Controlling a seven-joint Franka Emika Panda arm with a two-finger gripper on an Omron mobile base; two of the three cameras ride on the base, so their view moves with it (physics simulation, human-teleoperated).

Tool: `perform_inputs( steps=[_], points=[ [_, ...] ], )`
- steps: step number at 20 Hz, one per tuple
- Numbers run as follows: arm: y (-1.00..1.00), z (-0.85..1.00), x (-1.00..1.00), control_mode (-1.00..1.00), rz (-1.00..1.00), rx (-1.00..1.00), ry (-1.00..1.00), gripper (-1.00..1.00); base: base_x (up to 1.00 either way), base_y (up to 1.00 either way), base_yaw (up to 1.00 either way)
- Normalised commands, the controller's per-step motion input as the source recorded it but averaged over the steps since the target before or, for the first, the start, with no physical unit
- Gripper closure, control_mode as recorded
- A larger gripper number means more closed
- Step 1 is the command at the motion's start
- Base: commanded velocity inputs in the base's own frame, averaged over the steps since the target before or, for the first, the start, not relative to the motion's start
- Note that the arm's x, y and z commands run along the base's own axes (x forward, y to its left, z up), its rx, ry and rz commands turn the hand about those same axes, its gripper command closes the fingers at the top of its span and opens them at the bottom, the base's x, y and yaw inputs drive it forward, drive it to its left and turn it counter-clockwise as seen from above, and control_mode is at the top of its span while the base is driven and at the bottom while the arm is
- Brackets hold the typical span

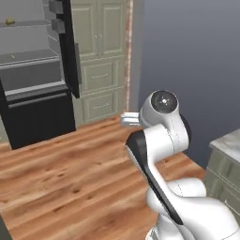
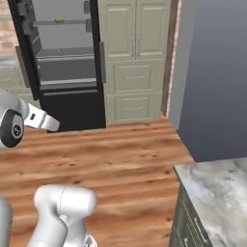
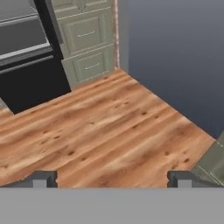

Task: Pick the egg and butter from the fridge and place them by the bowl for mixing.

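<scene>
Standing open at the upper left of both base views: the fridge (image 1: 42,70), dark-cased, door swung wide, pale grey shelves exposed. Upper shelf: one small yellowish item (image 1: 9,21), also at the top of the right base view; too small to tell whether egg or butter. Lower shelf, left base view: one faint yellow speck (image 1: 12,56), likewise unidentifiable.

Claw (image 3: 112,178): fully open, empty, its two dark fingertips (image 3: 41,178) spread wide at the bottom of the hand view, over bare wooden floor (image 3: 109,127).

Cream cabinets (image 2: 135,58): beside the fridge, upper centre.

Grey wall (image 2: 212,72): right side of frame.

Marble table (image 2: 217,193): lower right of the right base view, well apart from the fridge.
</scene>
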Motion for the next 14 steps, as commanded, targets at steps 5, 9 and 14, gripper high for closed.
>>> perform_inputs(
  steps=[5,9,14],
  points=[
    [0.0,0.0,0.0,1.0,0.0,0.0,0.0,-1.0,1.0,0.0,0.25],
    [0.0,0.0,0.0,1.0,0.0,0.0,0.0,-1.0,1.0,0.0,0.21],
    [0.0,0.0,0.0,1.0,0.0,0.0,0.0,-1.0,1.0,0.0,0.16]
  ],
)
